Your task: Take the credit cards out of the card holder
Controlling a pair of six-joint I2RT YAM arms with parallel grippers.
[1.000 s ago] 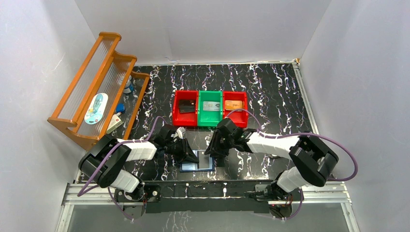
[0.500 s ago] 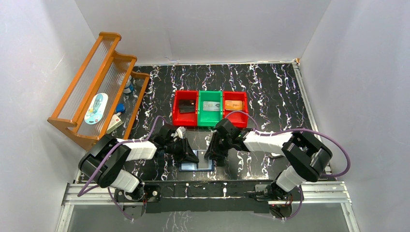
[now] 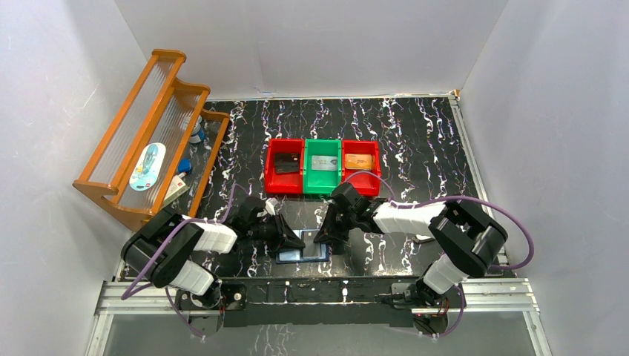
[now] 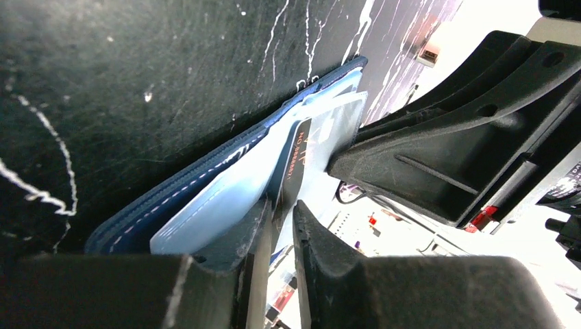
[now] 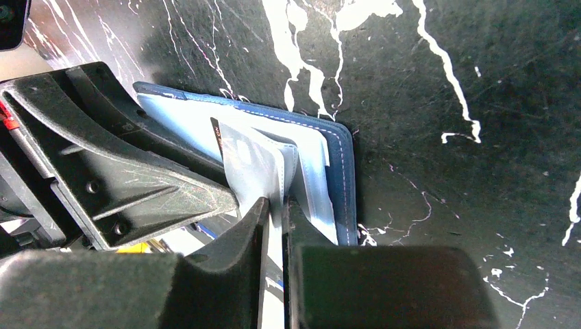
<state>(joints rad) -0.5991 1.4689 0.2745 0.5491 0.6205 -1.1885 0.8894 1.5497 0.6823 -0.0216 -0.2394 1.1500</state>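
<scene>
The navy card holder [image 3: 303,253] lies open on the table's near edge between both grippers. In the left wrist view its cover [image 4: 171,195] and pale blue sleeves [image 4: 219,199] fan upward, and a dark credit card [image 4: 296,161] with printed digits sticks out of them. My left gripper [image 4: 282,209] is shut on that card's lower edge. In the right wrist view my right gripper [image 5: 276,205] is shut on a pale sleeve [image 5: 264,171] of the card holder [image 5: 340,178], beside the dark card's edge [image 5: 219,137]. Both grippers [image 3: 293,239] [image 3: 324,241] press in from opposite sides.
Behind the holder stand three bins in a row: a red bin [image 3: 270,167] with a black card [image 3: 286,162], a green bin [image 3: 322,187] with a silver card [image 3: 323,162], a red bin [image 3: 375,159] with an orange card [image 3: 358,160]. A wooden rack [image 3: 148,141] stands at left.
My right gripper's jaws have closed onto the sleeve. The left arm has tilted slightly in place, still gripping.
</scene>
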